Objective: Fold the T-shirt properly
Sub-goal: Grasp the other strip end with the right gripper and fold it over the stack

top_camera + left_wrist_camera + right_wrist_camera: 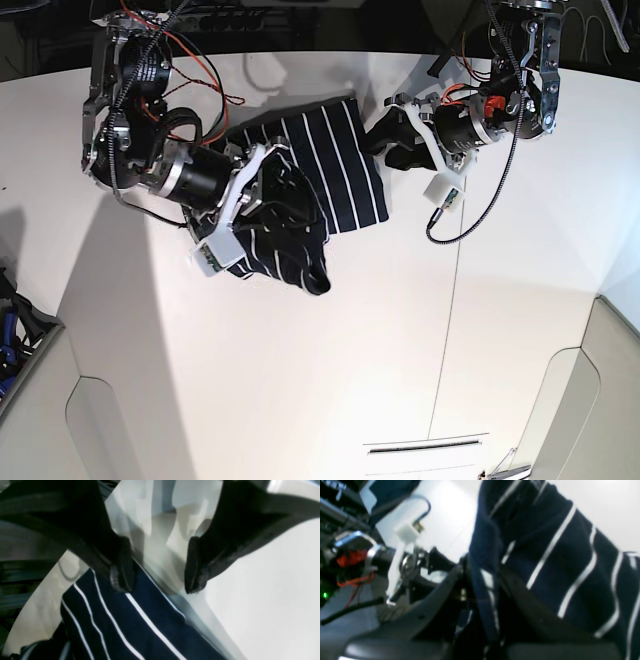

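Navy striped cloth, the shirt (320, 190), lies bunched at about eleven o'clock on the table (350, 350), mid-fold: the right gripper (482, 590) is clenched on a bunched fold of it, lifting that side. The left gripper (160, 565) hangs released, jaws straddling the shirt's hem, cloth at its seven o'clock. Next, I judge, it must close on that hem.

My base camera looks straight down; each wrist camera sits close behind its claw, both sharing the T-shirt (300, 205), though the right's seems blurred.
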`<action>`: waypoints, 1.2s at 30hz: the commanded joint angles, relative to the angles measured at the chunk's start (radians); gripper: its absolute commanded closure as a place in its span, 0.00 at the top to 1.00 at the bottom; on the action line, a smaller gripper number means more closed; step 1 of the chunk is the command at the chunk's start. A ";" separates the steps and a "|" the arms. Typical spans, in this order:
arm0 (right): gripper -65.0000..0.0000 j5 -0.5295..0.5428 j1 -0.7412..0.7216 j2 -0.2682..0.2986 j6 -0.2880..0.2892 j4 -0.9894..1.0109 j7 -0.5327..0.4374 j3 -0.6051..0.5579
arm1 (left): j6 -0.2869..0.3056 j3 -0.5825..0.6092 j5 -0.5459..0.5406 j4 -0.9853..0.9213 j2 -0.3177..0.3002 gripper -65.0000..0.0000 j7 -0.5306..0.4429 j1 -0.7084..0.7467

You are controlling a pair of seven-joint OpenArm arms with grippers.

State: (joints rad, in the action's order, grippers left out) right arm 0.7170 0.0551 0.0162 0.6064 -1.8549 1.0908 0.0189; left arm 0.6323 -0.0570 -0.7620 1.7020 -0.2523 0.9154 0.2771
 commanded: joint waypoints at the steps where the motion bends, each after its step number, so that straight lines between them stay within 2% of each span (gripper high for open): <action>1: 0.00 0.023 -0.013 -0.002 0.003 0.002 -0.029 -0.020 | -0.001 -0.002 -0.006 0.015 -0.008 0.55 -0.011 -0.006; 2: 0.06 0.023 -0.013 -0.002 0.003 0.018 -0.029 -0.039 | -0.001 -0.002 -0.006 0.015 -0.008 0.55 -0.011 -0.006; 5: 0.41 0.023 -0.013 0.001 0.003 0.060 -0.043 -0.095 | -0.001 -0.002 -0.006 0.015 -0.008 0.55 -0.011 -0.008; 7: 0.53 0.023 -0.013 0.000 0.003 0.079 -0.045 -0.125 | -0.001 -0.006 -0.007 0.016 -0.008 0.55 -0.011 -0.010; 8: 0.54 0.023 -0.013 0.000 0.003 0.080 -0.044 -0.140 | -0.001 -0.012 -0.007 0.016 -0.008 0.55 -0.010 -0.011; 11: 0.54 0.024 -0.013 0.000 0.003 0.080 -0.047 -0.177 | 0.000 -0.050 -0.008 0.019 -0.008 0.55 -0.010 -0.011; 16: 0.54 0.039 -0.013 0.000 0.003 0.068 -0.051 -0.206 | 0.002 -0.180 -0.052 0.027 -0.009 0.55 0.029 -0.011; 18: 0.54 0.032 -0.014 0.000 0.004 0.053 -0.073 -0.203 | 0.028 -0.238 -0.096 0.035 -0.009 0.55 0.058 -0.011; 21: 0.53 -0.009 -0.032 0.000 0.003 0.041 -0.129 -0.182 | 0.066 -0.314 -0.193 0.066 -0.008 0.55 0.114 -0.010; 26: 0.52 -0.085 -0.101 0.000 -0.001 0.041 -0.155 -0.084 | 0.066 -0.387 -0.274 0.191 -0.008 0.55 0.137 -0.002; 27: 0.49 -0.095 -0.118 0.000 -0.001 0.042 -0.156 -0.057 | 0.066 -0.389 -0.274 0.221 -0.008 0.55 0.137 -0.002; 29: 0.36 -0.113 -0.145 0.003 -0.008 0.044 -0.156 -0.004 | 0.066 -0.388 -0.274 0.278 -0.008 0.55 0.137 -0.002; 33: 0.01 -0.127 -0.171 0.003 -0.008 0.063 -0.161 0.084 | 0.066 -0.358 -0.275 0.354 -0.008 0.46 0.137 -0.002; 36: 0.00 -0.151 -0.171 0.006 -0.008 0.087 -0.193 0.133 | 0.066 -0.296 -0.276 0.359 -0.008 0.36 0.137 -0.002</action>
State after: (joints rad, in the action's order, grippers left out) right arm 0.5476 -0.0971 0.0193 0.5949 -1.7531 0.9268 0.1509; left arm 0.6853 -0.3489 -1.0134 2.0438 -0.2520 1.0698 0.2825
